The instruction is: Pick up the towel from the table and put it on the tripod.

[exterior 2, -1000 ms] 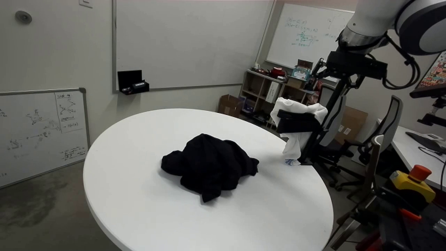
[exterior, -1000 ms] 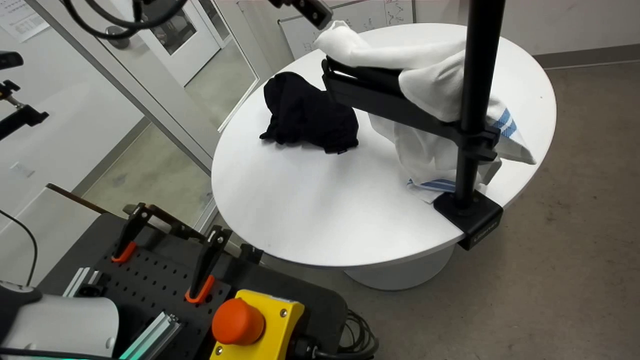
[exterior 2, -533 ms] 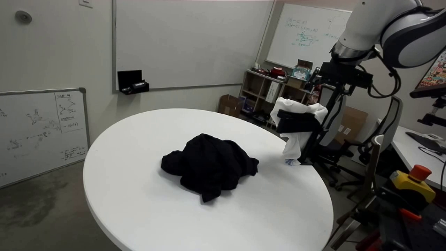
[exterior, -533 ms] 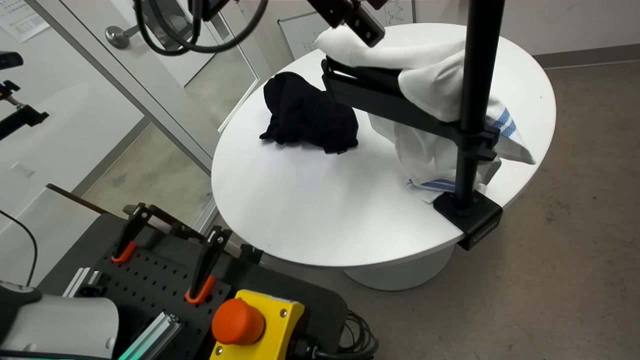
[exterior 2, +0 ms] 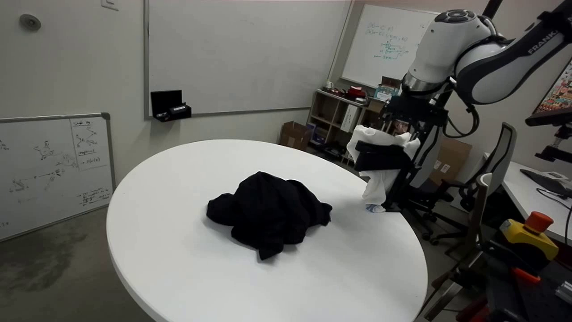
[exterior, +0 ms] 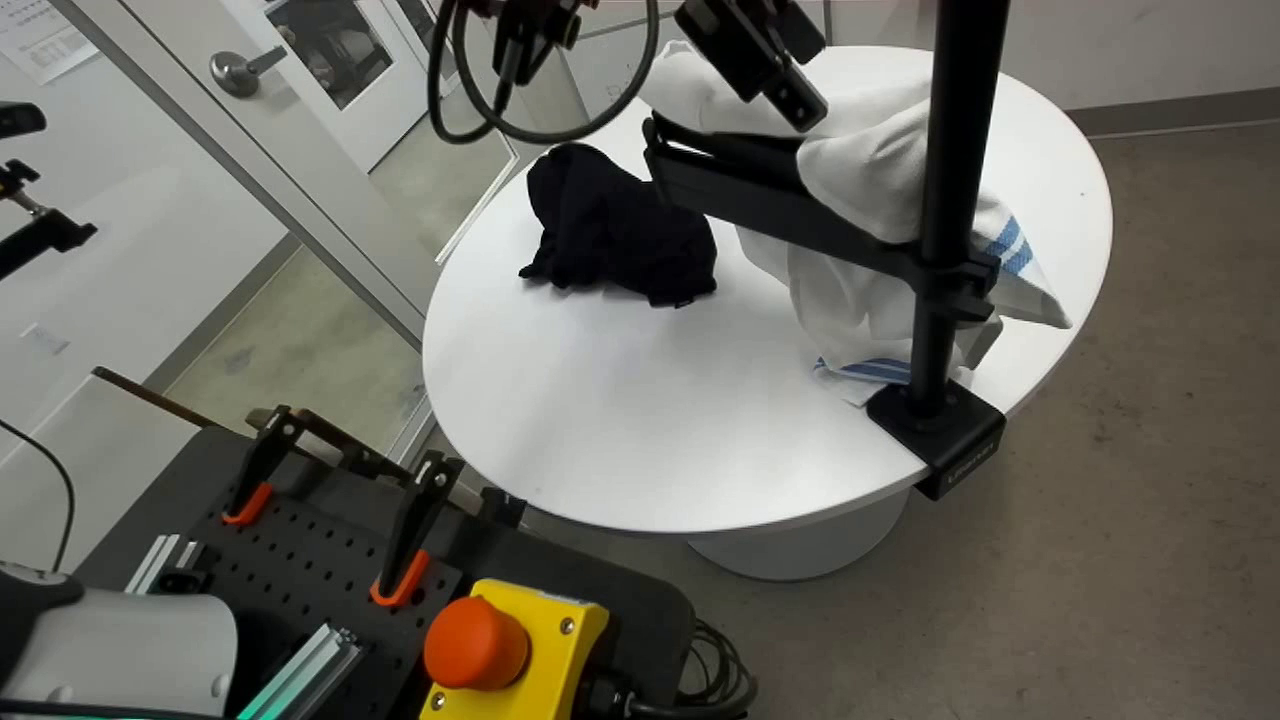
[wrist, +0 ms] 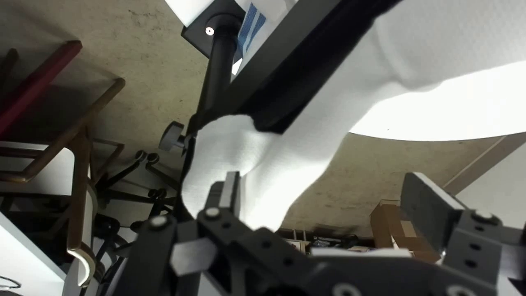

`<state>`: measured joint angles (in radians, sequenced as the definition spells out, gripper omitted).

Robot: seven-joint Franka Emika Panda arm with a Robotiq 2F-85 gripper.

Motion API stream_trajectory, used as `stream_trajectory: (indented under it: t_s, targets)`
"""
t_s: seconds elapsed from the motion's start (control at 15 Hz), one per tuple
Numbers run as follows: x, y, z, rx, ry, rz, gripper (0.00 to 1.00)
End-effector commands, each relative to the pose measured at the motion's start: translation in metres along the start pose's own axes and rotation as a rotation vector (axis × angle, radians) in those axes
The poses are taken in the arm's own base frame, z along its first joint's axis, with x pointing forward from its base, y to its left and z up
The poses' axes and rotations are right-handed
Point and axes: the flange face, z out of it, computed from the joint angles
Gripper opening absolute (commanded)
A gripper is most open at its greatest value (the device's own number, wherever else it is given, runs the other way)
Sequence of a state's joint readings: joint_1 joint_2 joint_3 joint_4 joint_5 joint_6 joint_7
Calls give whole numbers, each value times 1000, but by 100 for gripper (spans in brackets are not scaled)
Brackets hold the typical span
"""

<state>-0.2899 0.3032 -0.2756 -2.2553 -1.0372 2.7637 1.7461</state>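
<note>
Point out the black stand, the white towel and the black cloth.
Black stand (exterior: pixel 952 200), in an exterior view: its upright post.
White towel (exterior: pixel 862 190), in an exterior view: its draped fold.
Black cloth (exterior 2: pixel 270 212), in an exterior view: its crumpled middle.

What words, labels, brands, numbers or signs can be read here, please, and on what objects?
"FRANK": white robot arm; any ending unclear.
Too small or blurred:
Handwriting: green-marked wall whiteboard, low gray-framed whiteboard.
Print: white rectangular paper sheet.
Lettering: black metal pole stand, on its base.

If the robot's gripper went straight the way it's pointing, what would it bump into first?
The gripper would probably touch the white towel draped over the black bar first, though the gap is unclear.
</note>
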Motion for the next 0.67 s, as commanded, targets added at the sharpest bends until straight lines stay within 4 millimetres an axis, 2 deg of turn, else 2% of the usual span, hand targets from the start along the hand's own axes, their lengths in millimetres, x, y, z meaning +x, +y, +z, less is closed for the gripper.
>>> stream_trajectory:
  t_s: [0.0, 0.33, 0.6]
  targets:
    - [1, -20, 16, 10, -2, 8, 69]
    - [-2, -30, 25, 0, -11, 16, 31]
    - [2, -29, 21, 5, -22, 41, 2]
